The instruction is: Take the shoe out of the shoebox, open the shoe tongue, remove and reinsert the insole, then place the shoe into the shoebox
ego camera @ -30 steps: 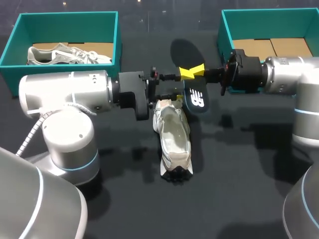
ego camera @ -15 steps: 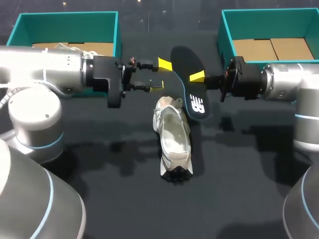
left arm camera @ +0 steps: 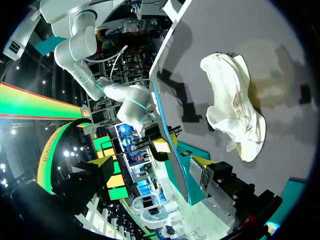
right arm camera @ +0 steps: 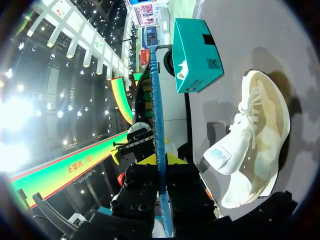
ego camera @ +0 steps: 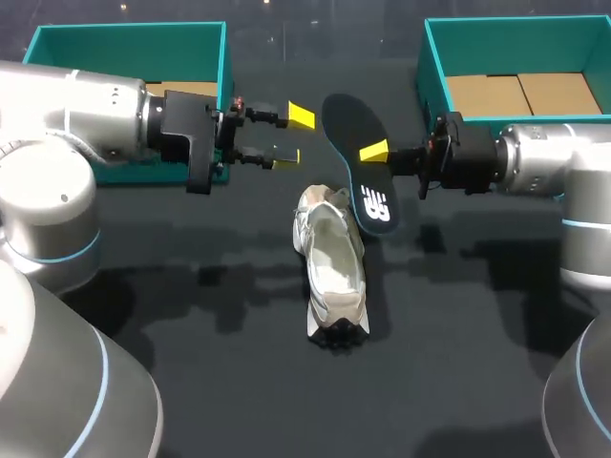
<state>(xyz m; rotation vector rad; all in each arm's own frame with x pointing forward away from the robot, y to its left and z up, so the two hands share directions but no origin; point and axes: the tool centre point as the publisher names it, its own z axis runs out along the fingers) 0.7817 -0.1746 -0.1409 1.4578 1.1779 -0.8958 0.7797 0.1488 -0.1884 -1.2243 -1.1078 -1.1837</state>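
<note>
Currently the white mesh running shoe (ego camera: pixel 331 258) rests on its sole on the black surface (ego camera: pixel 458 315), below both pincers and outside both boxes, so removal from the box is complete. The dark navy foam insole (ego camera: pixel 351 129) is out of the shoe. It is clamped on edge between the fingers of the right pincer (ego camera: pixel 372 152), and its lower end hangs beside the shoe collar; contact there cannot be confirmed. The left pincer (ego camera: pixel 291 138) hovers empty with its fingers apart, just beside the insole and opposite the right pincer.

Judged remaining:
- Reinsert the insole.
- Place the shoe in the teal cardboard shoebox (ego camera: pixel 427 57) behind the right pincer.

Tongue position is not determinable. In the head view the insole hides one finger of the right pincer. The left arm covers most of the second teal shoebox (ego camera: pixel 124 33), but a white shoe inside it is partly visible in the right wrist view.
</note>
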